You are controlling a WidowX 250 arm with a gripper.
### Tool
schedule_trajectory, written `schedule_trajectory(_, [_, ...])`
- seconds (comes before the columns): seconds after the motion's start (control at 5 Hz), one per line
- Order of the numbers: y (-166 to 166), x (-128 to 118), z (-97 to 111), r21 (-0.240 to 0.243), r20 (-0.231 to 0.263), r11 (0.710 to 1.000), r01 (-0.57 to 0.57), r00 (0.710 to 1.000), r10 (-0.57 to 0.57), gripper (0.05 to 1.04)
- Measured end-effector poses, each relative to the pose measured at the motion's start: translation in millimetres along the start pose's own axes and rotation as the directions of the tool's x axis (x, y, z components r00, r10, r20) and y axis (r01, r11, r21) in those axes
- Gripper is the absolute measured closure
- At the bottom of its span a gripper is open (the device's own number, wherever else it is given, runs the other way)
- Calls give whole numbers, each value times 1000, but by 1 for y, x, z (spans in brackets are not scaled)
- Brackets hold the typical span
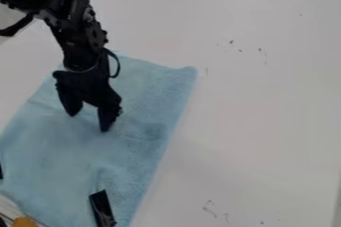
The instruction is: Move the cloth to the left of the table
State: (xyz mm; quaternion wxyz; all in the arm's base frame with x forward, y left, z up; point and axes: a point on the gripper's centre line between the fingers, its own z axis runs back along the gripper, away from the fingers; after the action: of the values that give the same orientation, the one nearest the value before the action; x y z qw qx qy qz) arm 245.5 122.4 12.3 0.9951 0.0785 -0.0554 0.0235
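The black gripper (88, 123) hangs over the upper middle of the cloth in the camera view, its two fingers apart with cloth showing between them. The light blue cloth (140, 146) lies spread fairly flat on the left part of the white table, with slight creases and its right edge running at a slant. Whether the fingertips touch the cloth, I cannot tell. Part of the cloth's upper left is hidden behind the gripper.
A black strip-like object (102, 209) lies over the cloth's lower part. An orange item (25, 222) shows at the bottom left corner, beside some whitish material. The white table (266, 101) extends to the right of the cloth, with small dark marks on it.
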Motion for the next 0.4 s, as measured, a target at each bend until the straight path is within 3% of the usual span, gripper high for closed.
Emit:
schedule_trajectory(0.2, [3, 14, 12, 31, 30, 999, 23, 999, -24, 85])
schedule_trajectory(0.4, [2, 29, 41, 60, 80, 998, 27, 996, -31, 85])
